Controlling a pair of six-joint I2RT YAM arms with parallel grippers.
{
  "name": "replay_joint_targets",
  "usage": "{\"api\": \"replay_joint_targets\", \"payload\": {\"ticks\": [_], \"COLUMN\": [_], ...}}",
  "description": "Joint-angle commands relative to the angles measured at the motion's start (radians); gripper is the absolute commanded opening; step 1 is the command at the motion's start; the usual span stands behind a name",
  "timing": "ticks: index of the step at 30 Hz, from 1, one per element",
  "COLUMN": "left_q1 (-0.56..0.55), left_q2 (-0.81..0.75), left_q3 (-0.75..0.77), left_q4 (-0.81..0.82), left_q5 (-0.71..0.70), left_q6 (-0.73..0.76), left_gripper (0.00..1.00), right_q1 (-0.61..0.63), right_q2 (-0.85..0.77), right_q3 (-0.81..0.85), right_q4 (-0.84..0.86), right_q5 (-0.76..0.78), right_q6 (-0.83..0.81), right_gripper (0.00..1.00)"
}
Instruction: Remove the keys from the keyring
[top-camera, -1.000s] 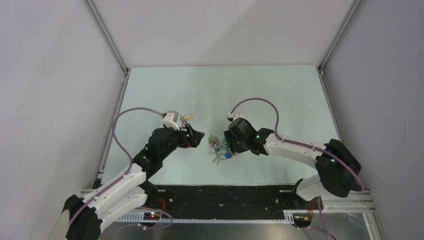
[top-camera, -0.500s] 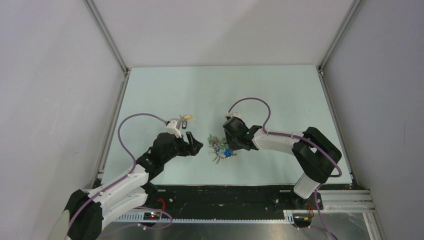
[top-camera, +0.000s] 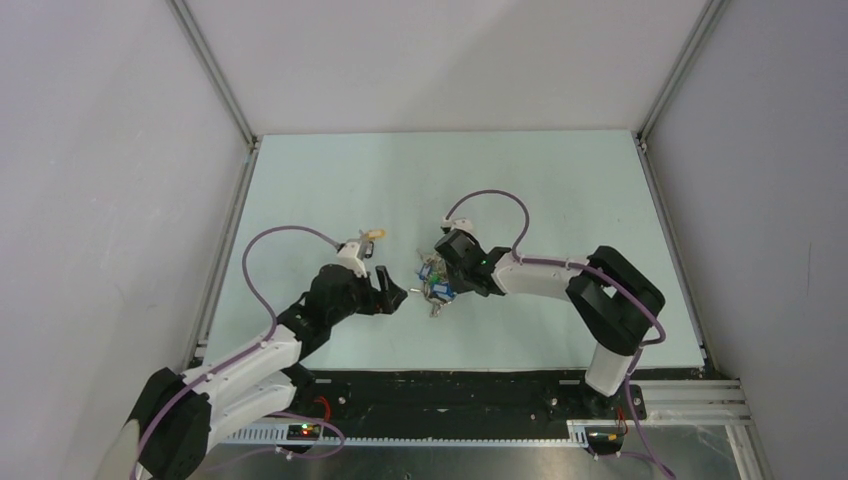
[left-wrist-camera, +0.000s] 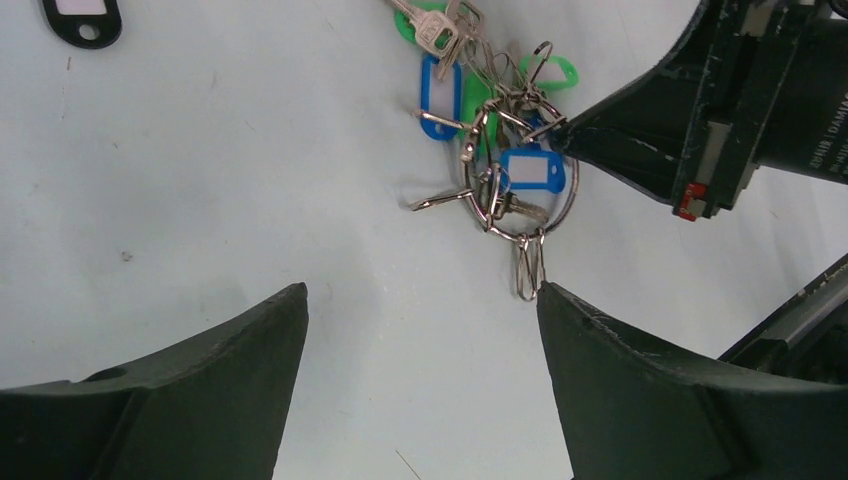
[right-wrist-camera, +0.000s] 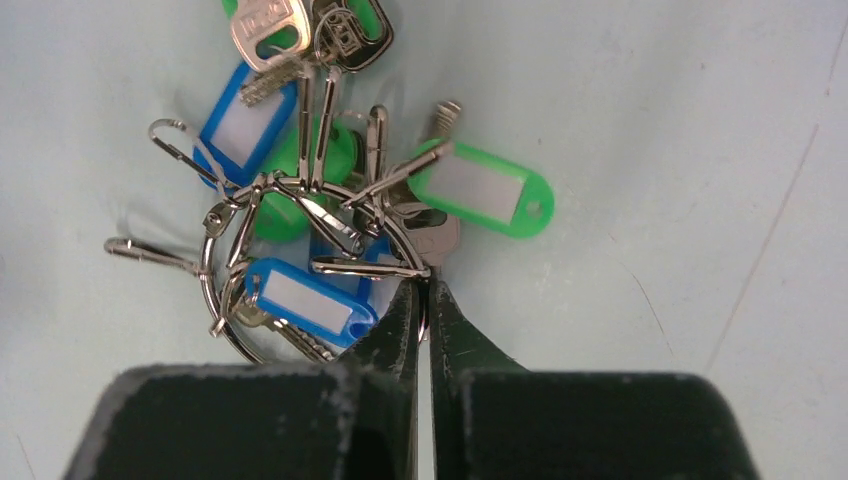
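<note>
The keys (top-camera: 436, 290) lie in a bunch on the pale table between the two arms: silver keys with blue (right-wrist-camera: 247, 125) and green (right-wrist-camera: 482, 190) plastic tags. All hang on the thin silver keyring (right-wrist-camera: 204, 275), which shows in the left wrist view as a wire circle (left-wrist-camera: 576, 190). My right gripper (right-wrist-camera: 424, 292) is shut, pinching the keyring's wire at its right side; its dark fingers (left-wrist-camera: 610, 135) show there in the left wrist view. My left gripper (left-wrist-camera: 422, 295) stands open just short of the bunch, nothing between its fingers, and its right fingertip is close to a small loop (left-wrist-camera: 527, 270).
A small yellowish tagged piece (top-camera: 371, 234) lies on the table behind the left gripper. A black tag (left-wrist-camera: 82, 18) sits at the top left of the left wrist view. White walls with metal frame rails (top-camera: 212, 75) enclose the table.
The right gripper moved left onto the bunch and shut on the keyring, nudging the keys slightly left. The left gripper came down lower and stayed open.
</note>
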Motion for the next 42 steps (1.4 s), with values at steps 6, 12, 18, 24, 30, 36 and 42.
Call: {"api": "replay_joint_targets", "payload": {"ticks": [6, 12, 18, 24, 30, 36, 42], "left_q1": [-0.004, -0.003, -0.004, -0.013, -0.053, -0.062, -0.066], "left_q2": [-0.055, -0.157, -0.213, -0.127, 0.006, 0.150, 0.332], "left_q3": [0.076, 0.076, 0.045, 0.041, 0.079, 0.147, 0.247], "left_q4": [0.057, 0.091, 0.234, 0.409, 0.543, 0.621, 0.735], "left_q5": [0.058, 0.070, 0.139, 0.238, 0.261, 0.259, 0.333], "left_q6": [0.092, 0.121, 0.098, 0.094, 0.123, 0.187, 0.153], "left_gripper": [0.92, 0.97, 0.99, 0.96, 0.95, 0.96, 0.94], "right_q1": [-0.003, -0.038, -0.052, -0.057, -0.056, -0.053, -0.047], "right_q2": [-0.300, -0.476, -0.582, -0.651, -0.691, -0.717, -0.737], "right_q3": [-0.023, -0.024, -0.024, -0.023, -0.023, -0.023, -0.024], "right_q4": [-0.064, -0.079, -0.088, -0.078, -0.071, -0.063, -0.056], "right_q5": [0.039, -0.018, -0.042, -0.082, -0.121, -0.166, -0.199], "right_q6": [-0.103, -0.142, -0.168, -0.206, -0.231, -0.234, -0.226], "right_gripper": [0.00, 0.00, 0.00, 0.00, 0.00, 0.00, 0.00]}}
